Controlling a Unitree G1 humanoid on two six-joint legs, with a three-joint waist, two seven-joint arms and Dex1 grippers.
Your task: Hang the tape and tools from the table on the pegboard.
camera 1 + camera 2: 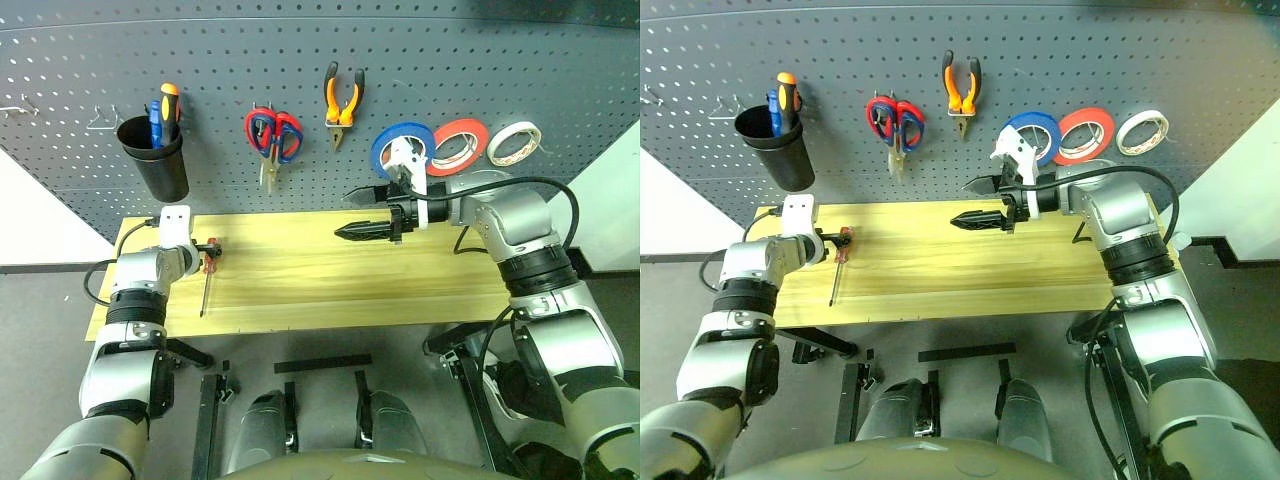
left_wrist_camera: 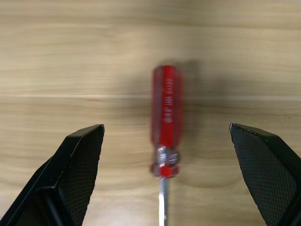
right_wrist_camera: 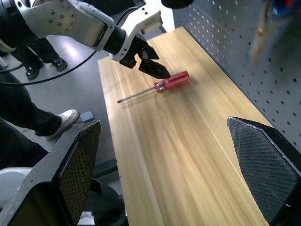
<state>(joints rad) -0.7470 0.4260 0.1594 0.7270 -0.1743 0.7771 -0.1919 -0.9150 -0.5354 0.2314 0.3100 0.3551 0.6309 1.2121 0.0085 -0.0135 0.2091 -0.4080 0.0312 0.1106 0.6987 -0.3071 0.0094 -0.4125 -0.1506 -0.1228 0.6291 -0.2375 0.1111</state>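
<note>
Pegboard [image 1: 300, 60]: blue tape [image 1: 402, 146], orange-handled pliers [image 1: 343, 100] and red-and-blue-handled scissors [image 1: 268, 140] hang on hooks. Table [image 1: 320, 290]: red-handled screwdriver [image 1: 207, 272] lies nr left edge of tabletop, shaft toward front edge. Left gripper [image 1: 212, 247] spread wide, straddling handle w/o contact. Right gripper [image 1: 364, 212] spread wide, empty, above tabletop nr back edge, right of centre.

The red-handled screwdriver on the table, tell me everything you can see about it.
The screwdriver has a translucent red, plastic-looking handle with faint lettering along it, a rounded collar, and a thin bare metal shaft. It lies flat on the light wooden table near its left end, handle toward the pegboard, shaft pointing toward the table's front edge. The left claw hovers open just over the handle, a finger on either side, with no visible contact yet.
</note>
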